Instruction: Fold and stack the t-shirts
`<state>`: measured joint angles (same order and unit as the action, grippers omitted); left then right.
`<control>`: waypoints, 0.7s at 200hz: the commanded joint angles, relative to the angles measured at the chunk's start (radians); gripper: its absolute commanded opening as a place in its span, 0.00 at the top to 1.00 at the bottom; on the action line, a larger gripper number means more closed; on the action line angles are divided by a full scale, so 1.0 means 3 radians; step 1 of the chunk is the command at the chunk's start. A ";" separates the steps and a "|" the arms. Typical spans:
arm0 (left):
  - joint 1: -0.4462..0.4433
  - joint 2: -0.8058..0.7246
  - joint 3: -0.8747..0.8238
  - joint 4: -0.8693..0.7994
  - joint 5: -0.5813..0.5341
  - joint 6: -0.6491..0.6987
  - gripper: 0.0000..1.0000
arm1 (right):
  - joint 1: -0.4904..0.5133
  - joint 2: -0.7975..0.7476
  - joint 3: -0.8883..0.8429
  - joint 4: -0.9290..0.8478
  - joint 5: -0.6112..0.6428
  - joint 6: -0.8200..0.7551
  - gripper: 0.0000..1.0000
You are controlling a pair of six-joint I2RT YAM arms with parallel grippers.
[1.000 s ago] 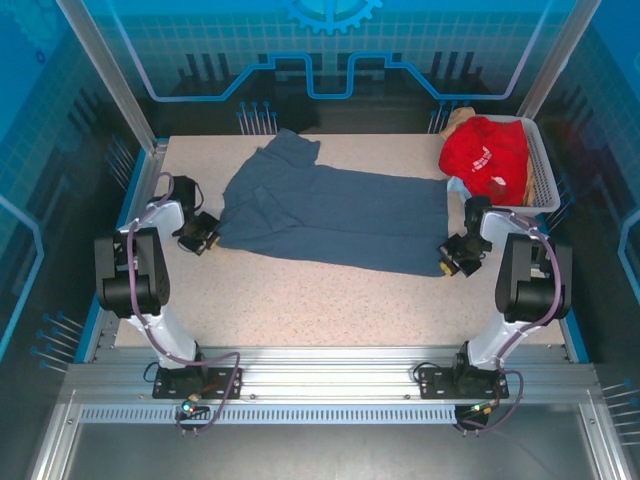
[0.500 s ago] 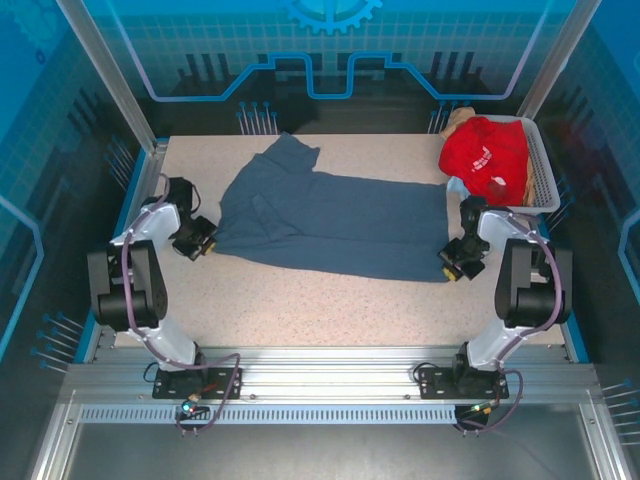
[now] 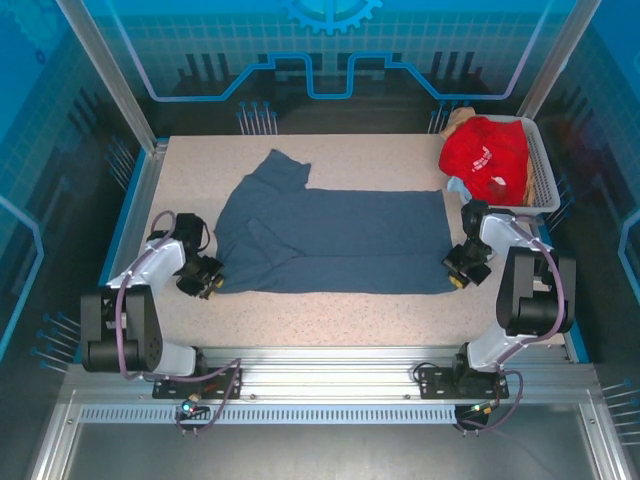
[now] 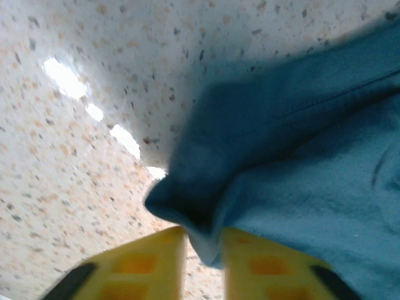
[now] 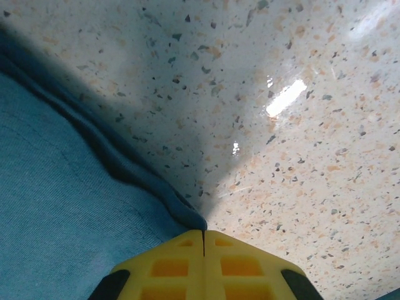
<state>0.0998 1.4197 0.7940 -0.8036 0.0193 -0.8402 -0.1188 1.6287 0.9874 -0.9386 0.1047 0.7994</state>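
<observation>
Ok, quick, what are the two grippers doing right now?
Left gripper: fingers slightly open, blue t-shirt corner between them.
Right gripper: closed, pinching the blue t-shirt's edge.

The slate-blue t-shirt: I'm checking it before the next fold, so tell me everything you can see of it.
The slate-blue t-shirt is plain, soft knit cloth, spread mostly flat on the speckled table, its long side running left to right. One sleeve pokes toward the far edge, and there are wrinkles at its left. Its bunched near-left corner sits between the slightly parted jaws of the left gripper. The right gripper, jaws closed, pinches the hem at the near-right corner.
</observation>
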 commanded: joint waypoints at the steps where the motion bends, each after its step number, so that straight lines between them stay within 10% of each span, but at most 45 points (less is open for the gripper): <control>1: -0.0015 0.0185 0.0187 0.0016 -0.0317 0.0138 0.61 | 0.0007 -0.0015 -0.0011 -0.0084 0.0000 -0.0077 0.89; 39: -0.0005 0.0136 0.0449 -0.0146 -0.0607 0.0300 0.49 | 0.0096 -0.0330 0.0114 -0.0134 0.0101 -0.0205 0.71; 97: -0.0339 -0.0166 0.0308 -0.0231 0.0067 -0.0025 0.70 | 0.0832 -0.0785 0.0108 0.0085 -0.0358 -0.0275 0.63; 140: -0.0361 0.0036 0.0220 -0.0205 -0.0073 0.0094 0.64 | 0.0983 -0.0553 -0.0119 0.0111 -0.0502 0.0081 0.65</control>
<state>-0.0059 1.3930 0.8650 -0.8402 0.0017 -0.8330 0.1890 1.4147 0.9932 -0.8967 -0.0074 0.7639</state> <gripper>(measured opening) 0.331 0.349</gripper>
